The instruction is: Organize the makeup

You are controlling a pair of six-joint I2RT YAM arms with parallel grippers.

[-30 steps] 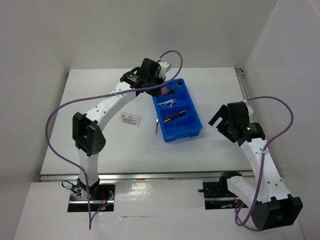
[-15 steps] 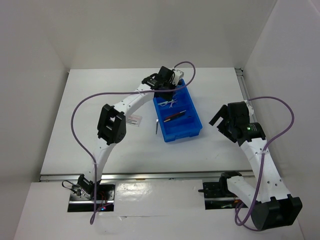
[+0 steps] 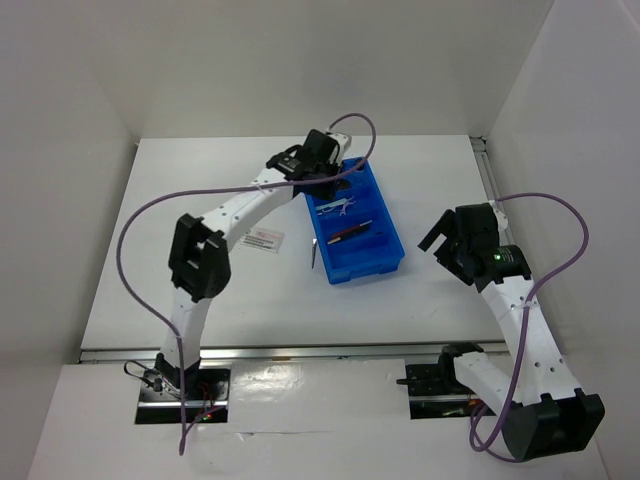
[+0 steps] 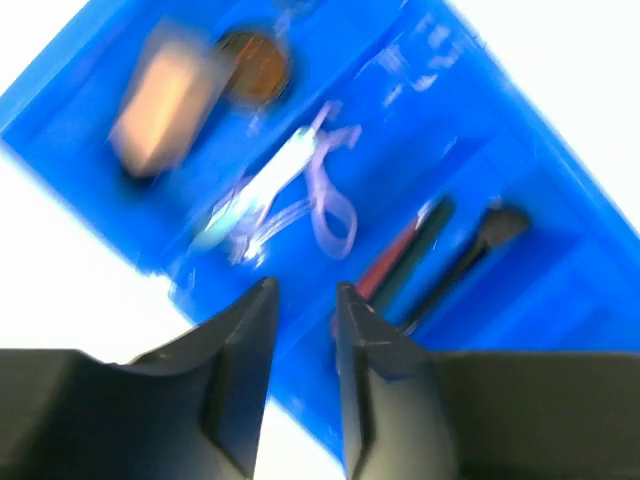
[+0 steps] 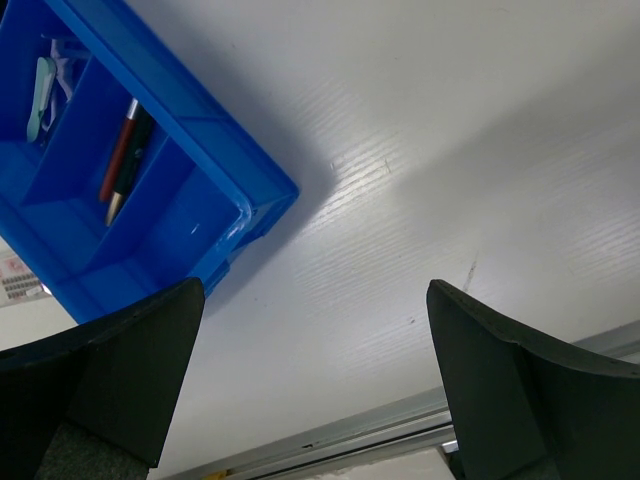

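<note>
The left claw [image 3: 328, 172] hangs over the 12 o'clock end of the blue tray [image 3: 392, 248]. Its two fingers are a little apart, and nothing is between them. In the left wrist view, the tan bottle [image 4: 165, 105] lies in the tray's end box, up at 11 o'clock from the claw [image 4: 305, 288]. The bottle looks blurry. A brown round thing [image 4: 255, 70] sits just beside it in the same box.

The next box holds the lilac loop [image 4: 328, 200] and a pale green piece [image 4: 255, 195], and the two touch. The box after that holds thin pencils [image 4: 410, 250], with a dark brush [image 4: 480, 240] just beside them.

On the surface [image 3: 200, 290], the white packet [image 3: 262, 240] lies at 9 o'clock from the tray. One dark pencil [image 3: 314, 252] lies just beside the tray at 8 o'clock.

The right claw [image 3: 448, 245] is wide open and holds nothing. It hangs over the surface at 3 o'clock from the tray, apart from it.

A second ago the left claw was pinched much tighter, and now its fingers have parted. Half a second ago the left arm reached a bit more toward 3 o'clock, and it has pulled back since. The right arm, the tray and the packet have not moved.
</note>
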